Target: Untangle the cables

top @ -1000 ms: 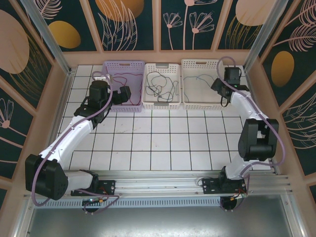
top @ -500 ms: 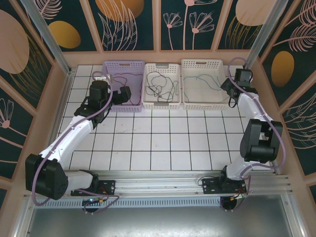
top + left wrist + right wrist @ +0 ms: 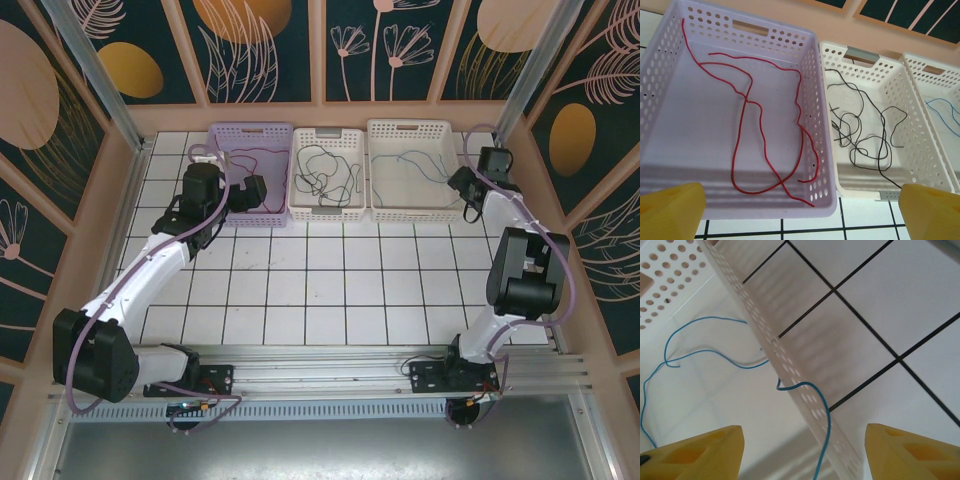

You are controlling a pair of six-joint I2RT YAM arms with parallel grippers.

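Top external shows a white tiled table (image 3: 330, 290) inside flower-painted walls (image 3: 270, 50), with three baskets along its far edge. The red cable (image 3: 744, 107) loops near-to-far in the purple basket (image 3: 250, 130) at far left. The black cable (image 3: 881, 145) tangles in the middle basket (image 3: 328, 131). The blue cable (image 3: 807, 383) lies crosswise in the right basket (image 3: 405, 125) and drapes over its wall. The left gripper (image 3: 800, 210) is spread wide. The right gripper (image 3: 805, 455) is parted, with the blue cable running between its fingers.

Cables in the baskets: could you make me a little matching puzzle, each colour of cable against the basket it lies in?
Cables:
1. red cable
2. black cable
3. blue cable

Baskets:
A. middle white basket
B. right white basket
C. purple basket, on the left

Pairs: 1-C, 2-A, 3-B.
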